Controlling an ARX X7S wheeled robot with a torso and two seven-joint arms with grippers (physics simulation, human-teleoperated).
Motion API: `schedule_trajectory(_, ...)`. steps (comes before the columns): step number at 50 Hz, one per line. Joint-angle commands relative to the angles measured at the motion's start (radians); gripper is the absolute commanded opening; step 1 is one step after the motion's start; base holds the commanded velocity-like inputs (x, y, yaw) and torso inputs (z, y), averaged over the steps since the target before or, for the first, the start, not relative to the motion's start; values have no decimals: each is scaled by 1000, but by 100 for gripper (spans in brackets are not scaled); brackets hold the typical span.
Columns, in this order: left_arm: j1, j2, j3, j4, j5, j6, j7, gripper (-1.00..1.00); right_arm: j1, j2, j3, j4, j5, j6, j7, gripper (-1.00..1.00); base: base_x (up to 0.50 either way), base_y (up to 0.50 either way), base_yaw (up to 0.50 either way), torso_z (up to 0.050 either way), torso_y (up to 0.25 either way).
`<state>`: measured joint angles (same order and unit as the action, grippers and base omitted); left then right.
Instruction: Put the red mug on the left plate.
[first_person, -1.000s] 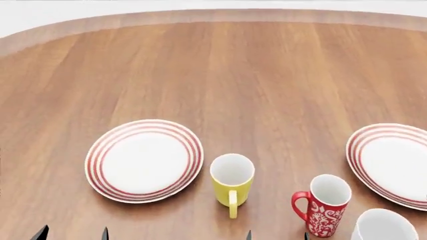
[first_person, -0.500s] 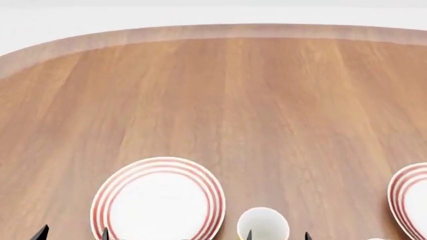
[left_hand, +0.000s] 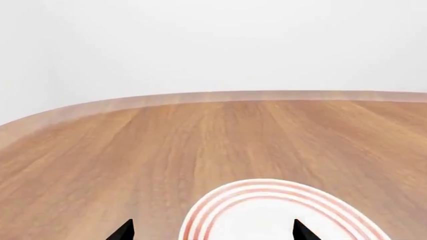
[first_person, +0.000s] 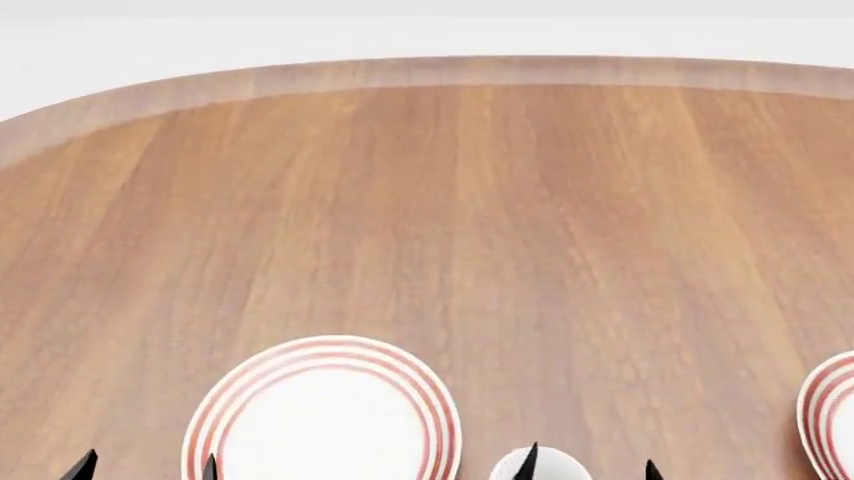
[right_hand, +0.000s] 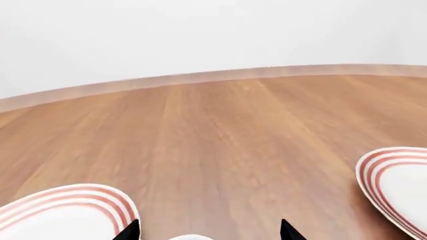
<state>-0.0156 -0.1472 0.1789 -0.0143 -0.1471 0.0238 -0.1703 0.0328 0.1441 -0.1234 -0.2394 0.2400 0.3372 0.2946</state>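
Wooden table (first_person: 441, 200), second red-ringed plate (first_person: 834, 415) at right edge, white mug rim (first_person: 541, 468) low.

I'm looking at a bare simulated dining setup — no real room around it. A broad wooden table (first_person: 441, 220) with a rounded far edge fills my head view, and beyond that edge there is only flat, featureless white. What suggests a home dining place is the tableware — a white plate with red rings (first_person: 324, 420) near me on the left and a matching plate (first_person: 834, 415) at the right edge.
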Motion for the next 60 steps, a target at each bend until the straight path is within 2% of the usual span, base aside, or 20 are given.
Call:
schedule_trajectory(1,-1,-6,7,1,-10,0,-7,100,31,5,42,-234,70,317,125,100,0,0,0,0,0)
schedule_trajectory(6,-1,-9,10,0,-14,2,-9,100,46,-25,94,-278,120,420,186,100,0,0,0,0,0)
schedule_trajectory(23,-4,-17,20,-4,-21,6,-19,100,69,-88,221,-269,158,493,360,100,0,0,0,0,0)
schedule_trajectory(31,-4,-21,26,-3,-25,7,-23,100,71,-120,280,-247,178,474,464,100,0,0,0,0,0)
schedule_trajectory(43,-3,-26,30,-2,-36,7,-28,100,69,-131,321,-217,323,442,616,100,0,0,0,0,0)
schedule_trajectory(60,-5,-33,42,-4,-39,11,-35,100,52,-108,279,-179,386,362,683,100,0,0,0,0,0)
